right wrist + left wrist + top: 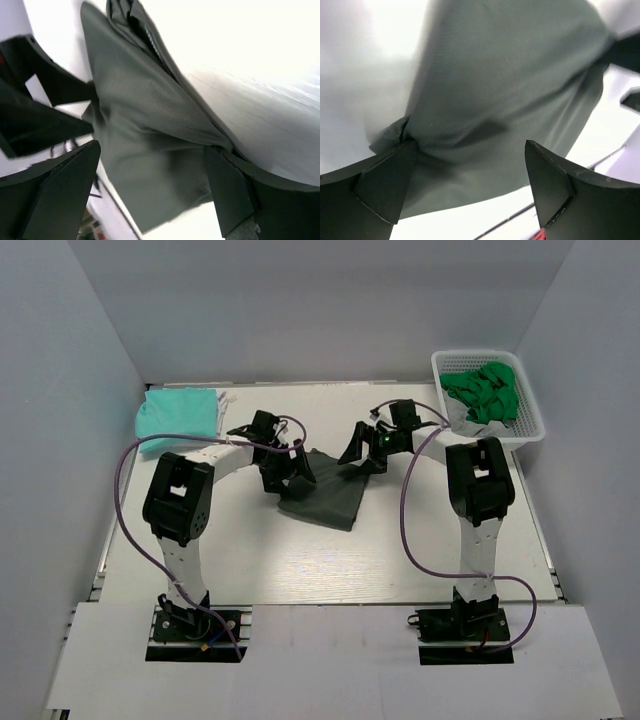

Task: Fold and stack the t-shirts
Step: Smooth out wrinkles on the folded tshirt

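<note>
A dark grey-green t-shirt (pixel 325 495) lies folded in the middle of the table. My left gripper (pixel 291 473) is at its back left edge and my right gripper (pixel 361 454) at its back right corner. In the left wrist view the left gripper (pixel 470 145) is open, its fingers wide apart over the dark cloth (pixel 510 85), which bunches against the left fingertip (pixel 395 170). The right gripper (pixel 151 146) is open too, with the same cloth (pixel 145 110) spanning the gap and its edge touching the right finger (pixel 230 190). A folded mint-teal t-shirt (pixel 178 412) lies at the back left.
A white mesh basket (pixel 532 412) at the back right corner holds crumpled bright green t-shirts (pixel 485 390) and a bit of pale grey cloth (pixel 461 420). Grey walls close in the table on three sides. Purple cables loop beside both arms.
</note>
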`<state>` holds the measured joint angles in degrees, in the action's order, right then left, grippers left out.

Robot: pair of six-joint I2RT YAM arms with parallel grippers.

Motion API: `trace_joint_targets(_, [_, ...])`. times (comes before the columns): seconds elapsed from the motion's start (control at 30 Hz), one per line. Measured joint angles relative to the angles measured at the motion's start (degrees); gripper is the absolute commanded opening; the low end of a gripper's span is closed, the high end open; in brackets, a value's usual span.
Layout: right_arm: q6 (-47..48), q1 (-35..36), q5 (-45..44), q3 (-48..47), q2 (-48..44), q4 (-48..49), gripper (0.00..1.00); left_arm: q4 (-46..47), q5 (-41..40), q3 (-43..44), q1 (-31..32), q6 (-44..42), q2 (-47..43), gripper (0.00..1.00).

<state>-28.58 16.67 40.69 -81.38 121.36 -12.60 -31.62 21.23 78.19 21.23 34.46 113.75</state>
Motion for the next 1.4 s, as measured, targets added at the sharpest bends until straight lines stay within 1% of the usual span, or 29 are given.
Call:
trace_joint_targets(0.17, [5.18, 1.07, -1.22, -0.61, -0.61, -2.29, 0.9, 1.57, 1.79, -7.89, 1.51, 0.76, -5.66, 1.0])
trace_joint_targets(0.3, [8.41, 2.16, -3.34, -0.59, -2.8, -6.16, 0.9, -0.92, -1.64, -9.44, 3.13, 0.96, -9.51, 1.0])
trace_joint_targets(0.4, [9.84, 2.93, -4.96, -0.22, -6.38, -9.03, 0.9, -4.28, -6.73, -6.62, 3.56, 0.9, -11.3, 1.0])
trace_joint_targets(0.5, [10.47, 3.34, -6.34, 1.03, -12.55, -10.82, 0.9, -7.26, -11.74, -0.46, 3.48, 0.35, -11.3, 1.0])
trace_joint_targets(0.57, [10.86, 3.48, -6.75, 1.46, -16.85, -11.52, 0.9, -7.5, -13.46, 2.73, 3.34, -0.17, -11.32, 1.0])
trace_joint_targets(0.7, [10.49, 4.59, -6.16, 7.58, -26.05, -9.57, 0.9, -6.4, -13.44, 6.12, 3.1, -1.01, -10.4, 1.0])
trace_joint_targets(0.8, [9.9, 6.75, -4.11, 13.51, -30.34, -8.2, 0.9, -5.55, -11.06, 9.31, 3.1, -1.46, -6.8, 1.0])
trace_joint_targets(0.9, [9.46, 9.27, -1.73, 17.18, -30.75, -7.39, 0.9, -3.37, -8.04, 11.61, 3.23, -1.81, -1.73, 1.0])
trace_joint_targets(1.07, [6.71, 12.26, 4.72, 24.7, -29.97, -0.04, 0.9, -0.44, -4.59, 11.87, 3.41, -1.99, 5.18, 1.0])
trace_joint_targets(1.17, [5.73, 12.46, 8.28, 27.52, -26.14, 4.33, 0.9, -0.55, -3.58, 14.05, 3.5, -1.7, 8.94, 1.0])
trace_joint_targets(1.33, [5.77, 11.78, 9.51, 31.15, -19.41, 7.63, 0.9, -0.02, -4.28, 16.26, 3.3, -1.64, 10.51, 1.0])
trace_joint_targets(1.4, [5.35, 11.32, 11.74, 31.69, -17.31, 8.79, 0.9, -0.11, -4.28, 16.31, 3.3, -1.64, 10.56, 1.0])
